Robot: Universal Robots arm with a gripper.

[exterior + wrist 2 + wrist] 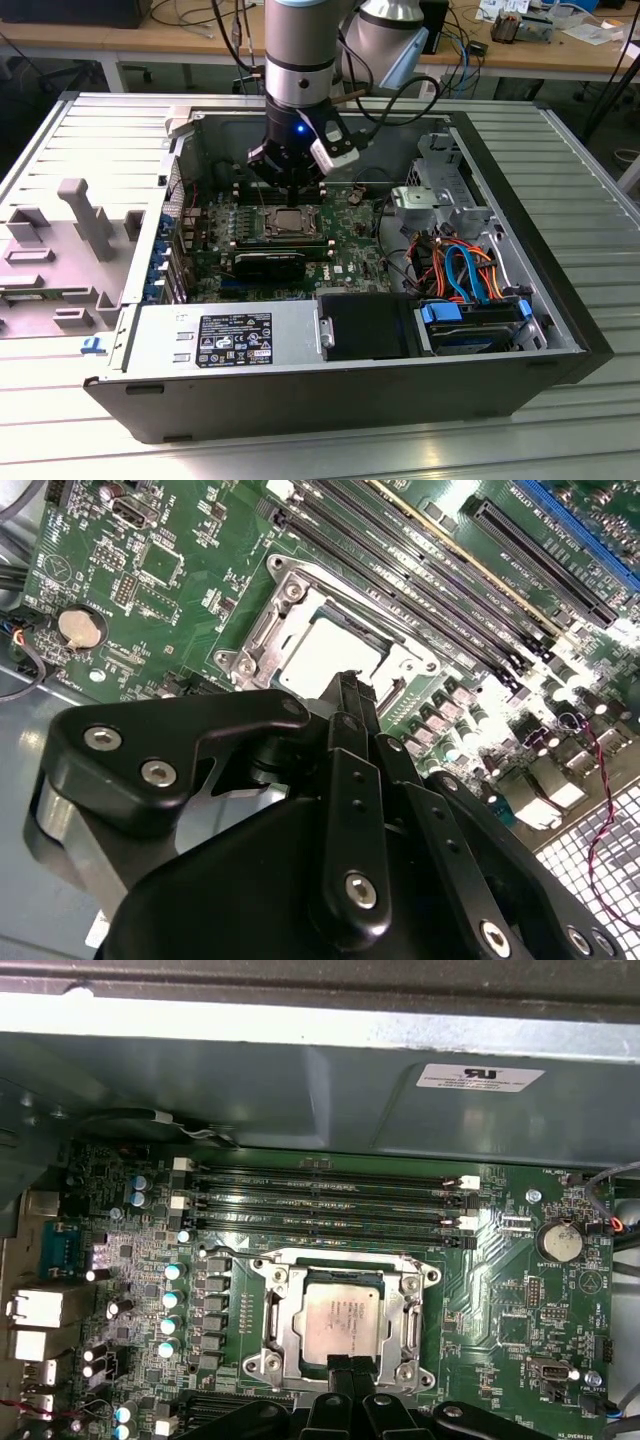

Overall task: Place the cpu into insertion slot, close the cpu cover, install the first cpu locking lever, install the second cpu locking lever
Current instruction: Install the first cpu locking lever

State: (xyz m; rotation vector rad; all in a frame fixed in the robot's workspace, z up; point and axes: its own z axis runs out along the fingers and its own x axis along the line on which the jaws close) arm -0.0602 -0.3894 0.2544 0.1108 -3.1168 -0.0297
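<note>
Open computer case [560,300] on slatted bench: chip [338,1322] is sitting in socket [270,1305], frame [415,1295] down. I'm hovering gripper [350,1372], jaws together, empty; levers judged pending, needing a fine hook.

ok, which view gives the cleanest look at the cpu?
The first wrist view: the cpu sits nearly square-on in the insertion slot, only one edge hidden by the gripper. The second wrist view shows it at a slant, partly behind the gripper. In the exterior view it is small, below the arm.
</note>
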